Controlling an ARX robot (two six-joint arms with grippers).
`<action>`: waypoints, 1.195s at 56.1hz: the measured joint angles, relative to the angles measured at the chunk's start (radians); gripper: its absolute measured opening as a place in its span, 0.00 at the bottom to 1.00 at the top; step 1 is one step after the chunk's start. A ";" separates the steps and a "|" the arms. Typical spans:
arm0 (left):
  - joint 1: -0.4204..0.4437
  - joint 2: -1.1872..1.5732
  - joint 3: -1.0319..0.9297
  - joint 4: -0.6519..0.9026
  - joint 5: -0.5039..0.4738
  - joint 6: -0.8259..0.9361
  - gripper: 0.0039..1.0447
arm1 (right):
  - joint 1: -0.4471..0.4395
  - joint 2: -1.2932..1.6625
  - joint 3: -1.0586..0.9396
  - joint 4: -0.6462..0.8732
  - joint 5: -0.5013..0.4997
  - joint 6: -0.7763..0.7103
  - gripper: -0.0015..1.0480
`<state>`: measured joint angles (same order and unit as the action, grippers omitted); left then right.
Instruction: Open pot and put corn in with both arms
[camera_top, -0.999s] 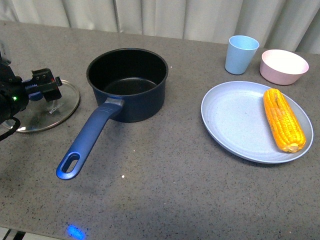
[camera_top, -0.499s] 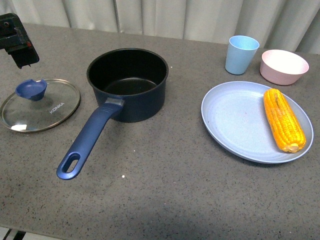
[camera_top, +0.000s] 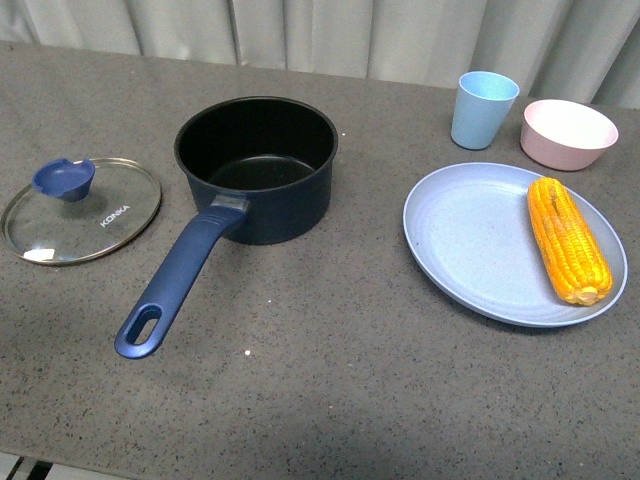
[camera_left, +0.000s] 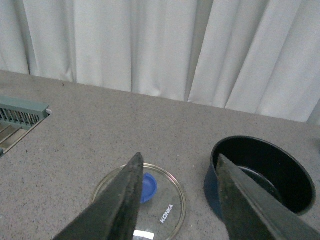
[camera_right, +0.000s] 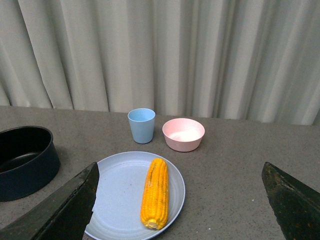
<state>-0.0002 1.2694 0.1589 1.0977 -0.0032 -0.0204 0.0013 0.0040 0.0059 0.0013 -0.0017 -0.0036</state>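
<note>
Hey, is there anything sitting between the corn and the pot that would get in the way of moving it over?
Nothing visible. Only bare table lies between the corn on its plate and the open pot. The lid lies on the pot's other side; the cup and bowl stand behind the plate.

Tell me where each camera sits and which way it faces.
Front view: on the robot's body, looking down at the pot, lid and corn; no arm shows.
Left wrist view: above the lid, facing the curtain; half-open left claw frames it.
Right wrist view: above the corn's plate, facing the curtain; open right claw shows.
All three share the pot.
</note>
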 joint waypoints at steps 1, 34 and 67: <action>0.000 -0.019 -0.010 -0.012 0.003 0.002 0.28 | 0.000 0.000 0.000 0.000 0.000 0.000 0.91; -0.001 -0.632 -0.139 -0.475 0.003 0.013 0.03 | 0.000 0.000 0.000 0.000 0.000 0.000 0.91; -0.001 -0.933 -0.140 -0.757 0.003 0.013 0.03 | 0.000 0.000 0.000 0.000 0.000 0.000 0.91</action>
<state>-0.0010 0.3363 0.0193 0.3405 0.0002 -0.0078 0.0013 0.0040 0.0059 0.0013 -0.0013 -0.0036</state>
